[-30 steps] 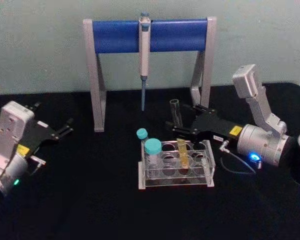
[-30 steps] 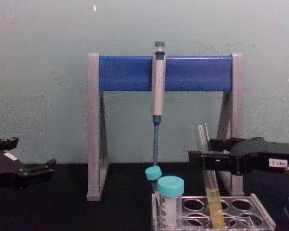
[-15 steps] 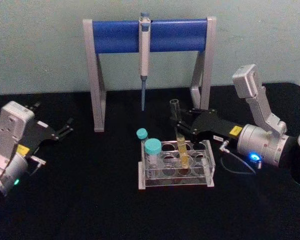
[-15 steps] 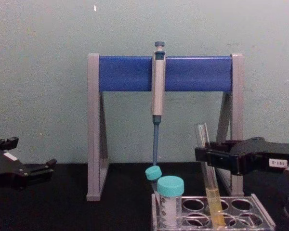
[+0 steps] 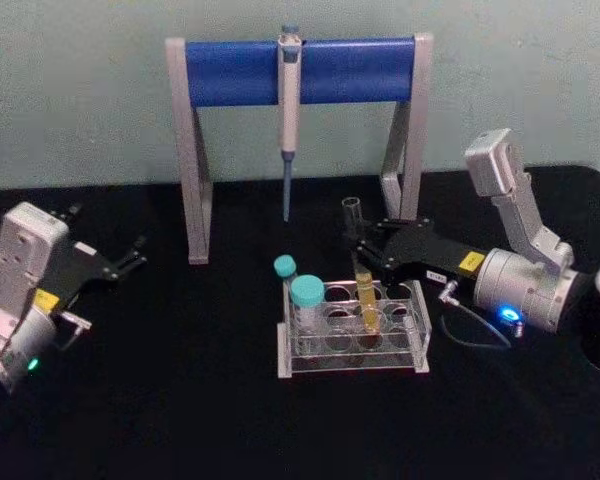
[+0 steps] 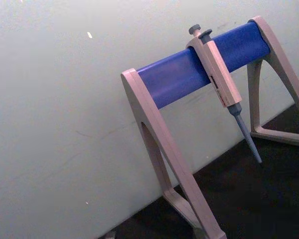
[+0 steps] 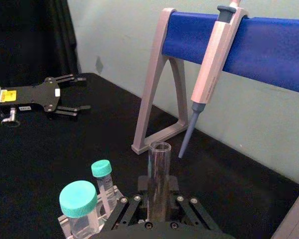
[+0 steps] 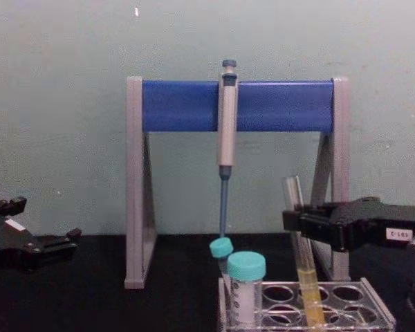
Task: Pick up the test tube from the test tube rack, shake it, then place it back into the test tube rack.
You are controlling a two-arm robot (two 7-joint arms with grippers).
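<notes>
The right gripper (image 5: 363,247) pinches the long clear glass test tube (image 5: 366,297) of yellow liquid, its foot standing in a hole of the low clear plastic rack (image 5: 320,362), so a tilted lift could jam or crack it, while the left gripper (image 5: 130,258) sits spread, far left.
</notes>
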